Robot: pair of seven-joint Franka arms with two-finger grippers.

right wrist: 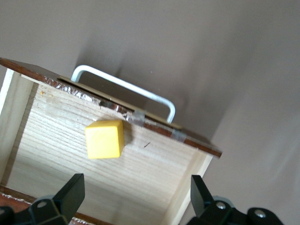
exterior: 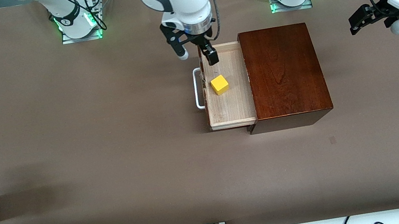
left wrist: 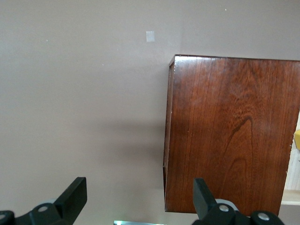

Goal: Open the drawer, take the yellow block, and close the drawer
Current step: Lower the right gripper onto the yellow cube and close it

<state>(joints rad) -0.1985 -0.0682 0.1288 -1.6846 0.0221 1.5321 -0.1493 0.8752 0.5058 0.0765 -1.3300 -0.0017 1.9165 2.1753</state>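
I see the glossy wooden box (exterior: 284, 73) with its pale drawer (exterior: 236, 101) pulled out, my right gripper (exterior: 198, 53) spread wide over it, the yellow block (exterior: 219, 84) lying inside near the front wall, while my left gripper (exterior: 364, 18) waits open.

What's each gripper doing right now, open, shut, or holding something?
Left gripper: open, empty, waiting over bare table at the left arm's end.
Right gripper: open, empty, over the open drawer, above the yellow block.
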